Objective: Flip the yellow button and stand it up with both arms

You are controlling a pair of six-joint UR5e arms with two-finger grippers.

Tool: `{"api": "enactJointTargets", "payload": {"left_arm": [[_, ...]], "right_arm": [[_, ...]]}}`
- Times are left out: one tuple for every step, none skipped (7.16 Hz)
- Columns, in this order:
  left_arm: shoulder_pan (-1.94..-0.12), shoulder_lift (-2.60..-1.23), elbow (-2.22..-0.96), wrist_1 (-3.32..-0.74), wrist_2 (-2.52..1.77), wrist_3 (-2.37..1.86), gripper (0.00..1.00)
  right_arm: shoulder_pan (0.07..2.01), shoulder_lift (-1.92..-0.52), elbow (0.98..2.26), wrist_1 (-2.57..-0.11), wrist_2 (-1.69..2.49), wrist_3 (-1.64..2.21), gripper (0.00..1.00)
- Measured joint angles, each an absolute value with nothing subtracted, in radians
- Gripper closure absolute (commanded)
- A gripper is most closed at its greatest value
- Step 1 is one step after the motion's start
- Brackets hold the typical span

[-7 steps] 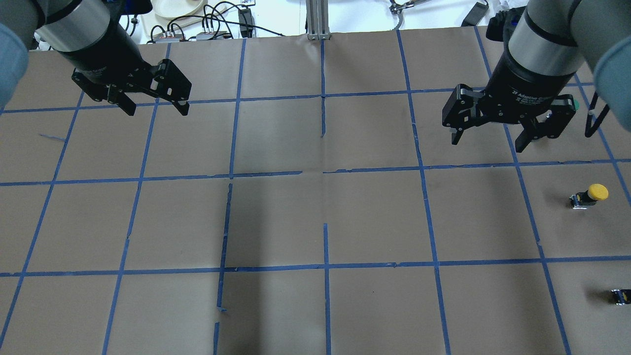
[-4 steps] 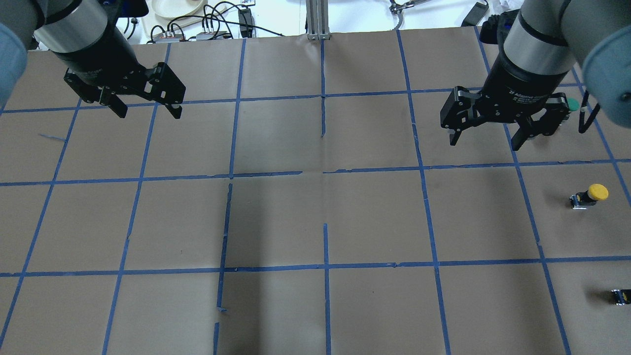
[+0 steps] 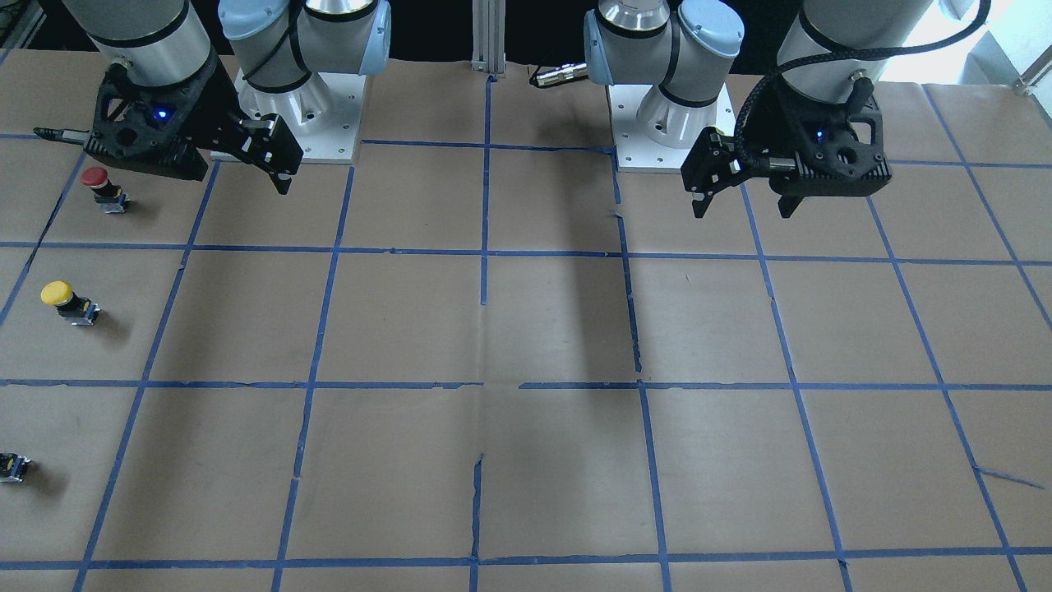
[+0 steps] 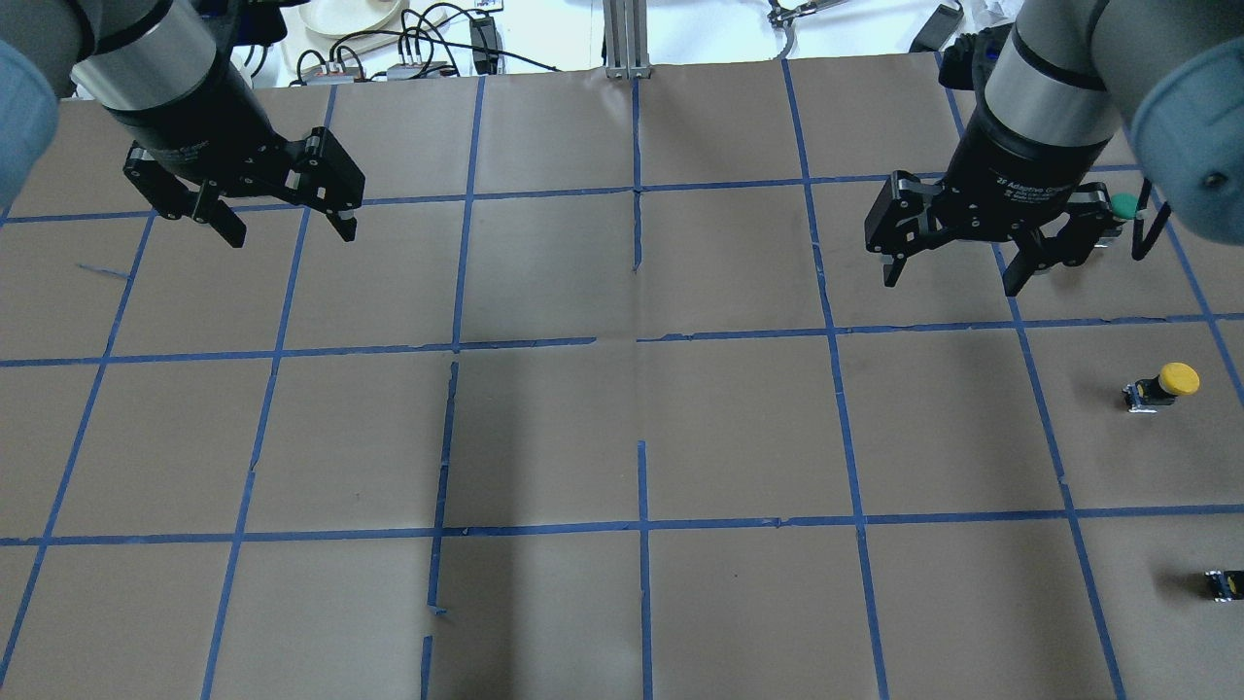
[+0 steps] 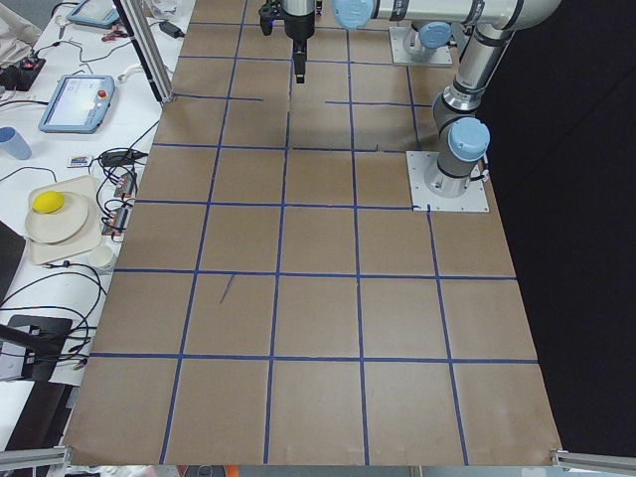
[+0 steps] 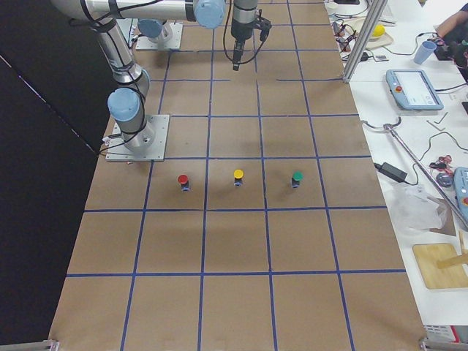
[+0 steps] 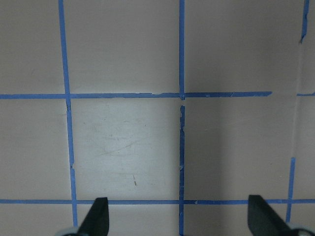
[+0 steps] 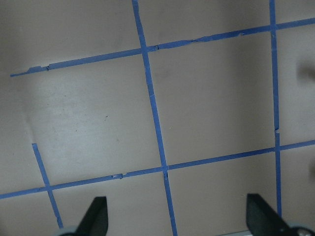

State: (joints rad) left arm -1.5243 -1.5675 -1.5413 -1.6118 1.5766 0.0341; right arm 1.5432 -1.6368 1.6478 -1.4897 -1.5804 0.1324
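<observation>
Yellow button [image 4: 1163,386] sits well clear of the fingers of right gripper [image 4: 950,286], spread and empty; left gripper [image 4: 293,238] likewise.

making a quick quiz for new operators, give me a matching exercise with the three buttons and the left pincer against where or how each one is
Things:
1. yellow button
2. red button
3. green button
4. left pincer

Descriptions:
A. open, hovering far from all three buttons
B. row end nearest the base plate
C. middle of the row
D. row end farthest from that plate

Pairs: 1-C, 2-B, 3-D, 4-A
</observation>
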Motion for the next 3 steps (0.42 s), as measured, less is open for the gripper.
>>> {"api": "enactJointTargets", "payload": {"left_arm": [[-1.535, -1.568, -1.545, -1.61, 1.576, 0.038, 0.01], [-1.545, -1.567, -1.549, -1.606, 1.577, 0.039, 0.01], [-1.55, -1.565, -1.553, -1.603, 1.578, 0.04, 0.01]], "right_arm": [[1.543, -1.638, 1.646, -1.49, -1.579, 0.132, 0.0], [1.543, -1.638, 1.645, -1.49, -1.579, 0.131, 0.0], [1.543, -1.638, 1.645, -1.49, -1.579, 0.131, 0.0]]}}
